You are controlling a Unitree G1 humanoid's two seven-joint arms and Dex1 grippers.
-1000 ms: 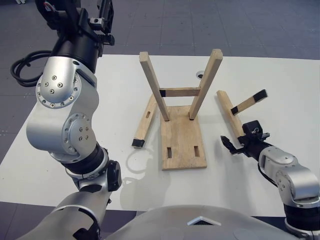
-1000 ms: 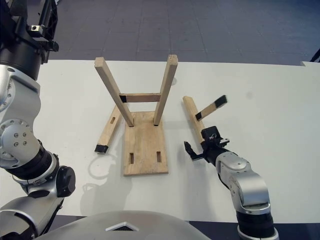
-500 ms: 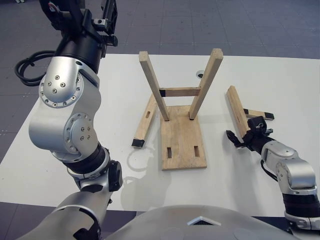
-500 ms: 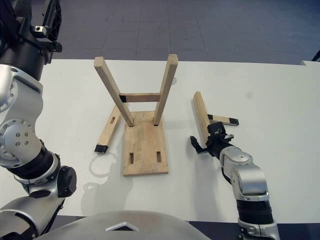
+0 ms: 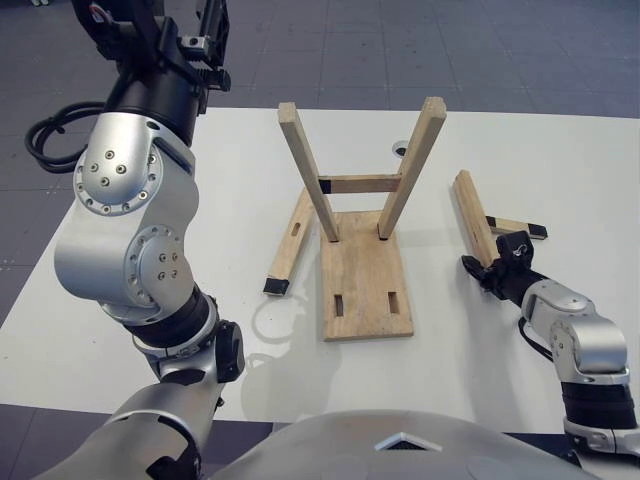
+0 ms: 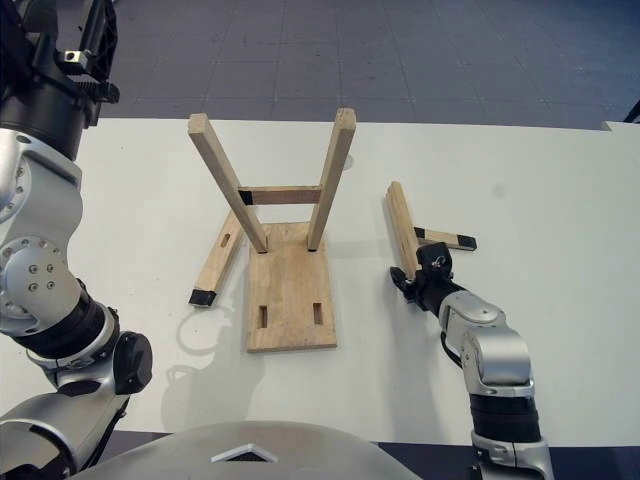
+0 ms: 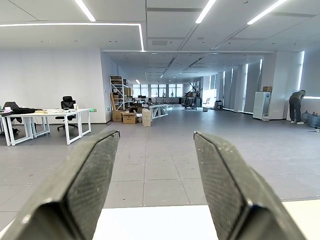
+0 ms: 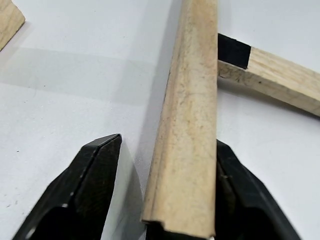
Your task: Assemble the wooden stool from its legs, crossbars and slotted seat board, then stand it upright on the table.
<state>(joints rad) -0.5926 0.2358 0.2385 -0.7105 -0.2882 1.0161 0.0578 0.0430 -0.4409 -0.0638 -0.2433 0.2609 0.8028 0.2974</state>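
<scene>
My right gripper point(image 8: 169, 145) is spread around the near end of the loose leg point(image 8: 192, 100), with one finger close against its side and the other apart from it. That leg lies flat toward the right edge of the table point(image 6: 560, 200), its crossbar point(image 6: 447, 239) pointing at that edge. The seat board point(image 6: 290, 295) lies mid-table with two legs point(image 6: 225, 180) standing in its far slots. Another leg point(image 6: 220, 262) lies just beside its left side. My left gripper point(image 7: 156, 135), fingers apart, hangs raised over the far left corner

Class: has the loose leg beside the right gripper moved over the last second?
Yes. The loose leg has shifted to the robot's right, away from the seat board, and its crossbar now lies flat.
</scene>
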